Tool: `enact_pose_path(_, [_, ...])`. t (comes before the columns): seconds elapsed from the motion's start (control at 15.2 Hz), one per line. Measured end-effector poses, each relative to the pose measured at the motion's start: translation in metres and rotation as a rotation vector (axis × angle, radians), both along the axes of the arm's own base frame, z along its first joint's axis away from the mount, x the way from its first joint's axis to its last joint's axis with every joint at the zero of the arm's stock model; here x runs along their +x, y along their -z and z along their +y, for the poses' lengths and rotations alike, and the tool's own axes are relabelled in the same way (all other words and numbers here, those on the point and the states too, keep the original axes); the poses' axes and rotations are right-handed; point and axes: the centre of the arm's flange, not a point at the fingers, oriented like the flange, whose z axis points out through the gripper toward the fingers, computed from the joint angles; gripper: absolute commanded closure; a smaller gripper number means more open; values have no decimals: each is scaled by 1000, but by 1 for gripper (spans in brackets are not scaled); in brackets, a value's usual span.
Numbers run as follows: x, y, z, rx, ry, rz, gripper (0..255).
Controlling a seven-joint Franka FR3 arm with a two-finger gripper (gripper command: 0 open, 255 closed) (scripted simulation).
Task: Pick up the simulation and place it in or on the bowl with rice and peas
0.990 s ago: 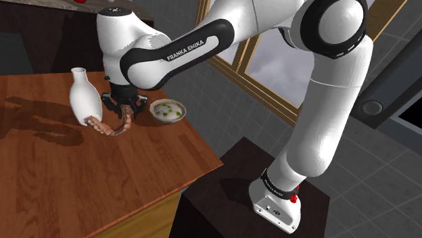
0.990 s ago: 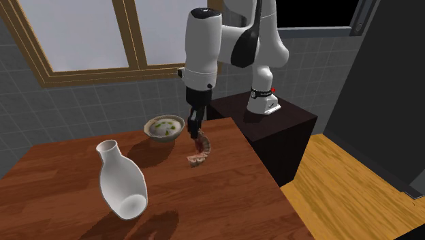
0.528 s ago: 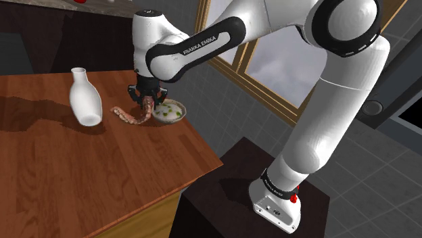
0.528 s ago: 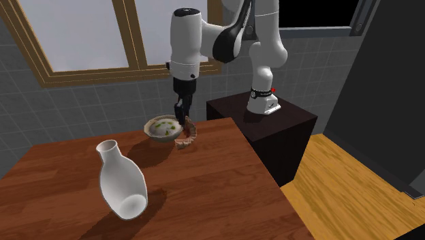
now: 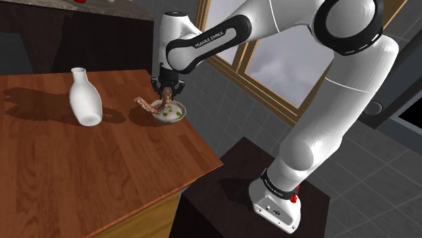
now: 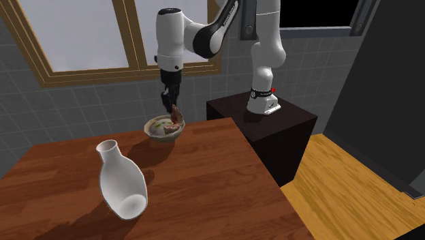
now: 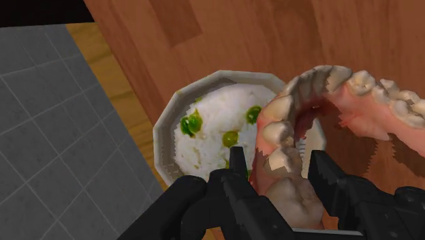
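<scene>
The gripper (image 5: 166, 93), clamped on the teeth model (image 5: 143, 104), has swung away from the white bottle (image 5: 84, 101) and across the table (image 5: 101, 169) to the bowl (image 5: 177, 116) at the window-side corner. The model hung low over the wood a second ago; it now hangs over the bowl's rim and rice.

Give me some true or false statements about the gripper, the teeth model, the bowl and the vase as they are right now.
The gripper is shut on the pink teeth model. True.
The white vase stands on the wooden table, apart from the bowl. True.
The teeth model lies flat on the table. False: the gripper holds it partly over the bowl.
The bowl is empty. False: it holds white rice with green peas.
</scene>
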Motion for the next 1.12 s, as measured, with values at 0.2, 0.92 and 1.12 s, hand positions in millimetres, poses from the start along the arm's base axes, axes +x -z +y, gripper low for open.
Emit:
enact_pose_path(0.2, [7,1,-39,0,-1,0,255])
enact_pose_path(0.92, [15,38,-94,0,-2,-1,255])
enact_pose_path(1.12, [14,54,-93,0,-2,0,255])
